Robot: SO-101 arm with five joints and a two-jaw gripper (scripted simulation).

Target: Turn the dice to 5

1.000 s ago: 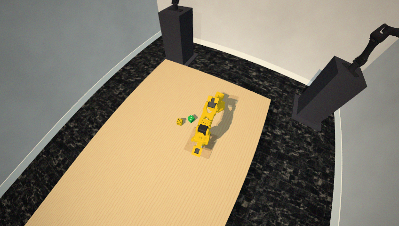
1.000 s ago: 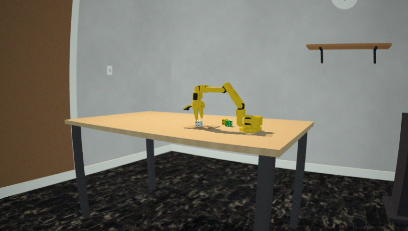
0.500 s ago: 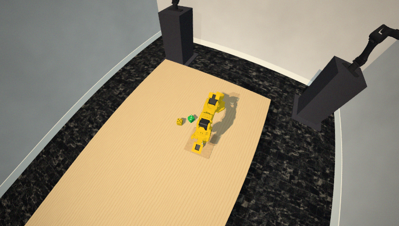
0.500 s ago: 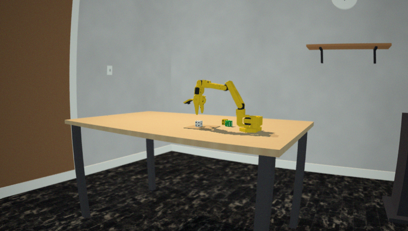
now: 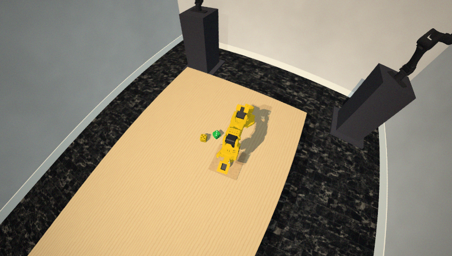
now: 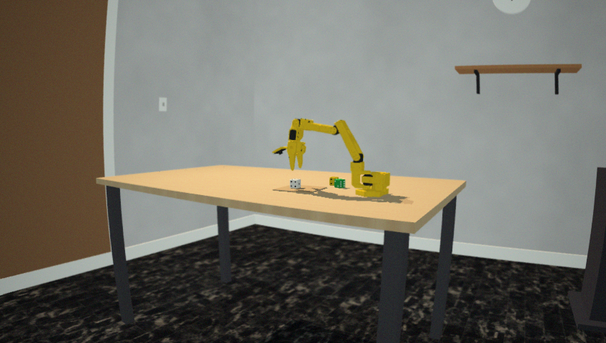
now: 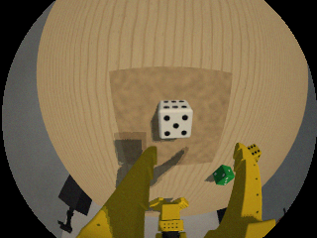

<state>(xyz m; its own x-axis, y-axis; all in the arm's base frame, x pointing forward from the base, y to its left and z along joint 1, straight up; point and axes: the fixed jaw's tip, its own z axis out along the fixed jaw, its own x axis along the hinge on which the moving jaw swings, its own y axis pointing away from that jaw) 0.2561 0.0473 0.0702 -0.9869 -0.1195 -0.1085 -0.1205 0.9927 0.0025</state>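
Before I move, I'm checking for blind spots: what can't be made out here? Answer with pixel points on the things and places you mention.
- White die (image 5: 229, 161) (image 6: 294, 183) (image 7: 175, 123): top view, mostly hidden by the arm (image 5: 233, 131) (image 6: 316, 126) (image 7: 170, 213).
- Yellow die (image 5: 203, 137) (image 6: 332, 181) (image 7: 254, 150): wrist view, partly behind a finger (image 7: 248, 190).
- Green die (image 5: 216, 134) (image 6: 339, 183) (image 7: 224, 175), top pips: exterior view, too small.
- Round wall disc (image 6: 511, 5): exterior view, cut off by top edge.
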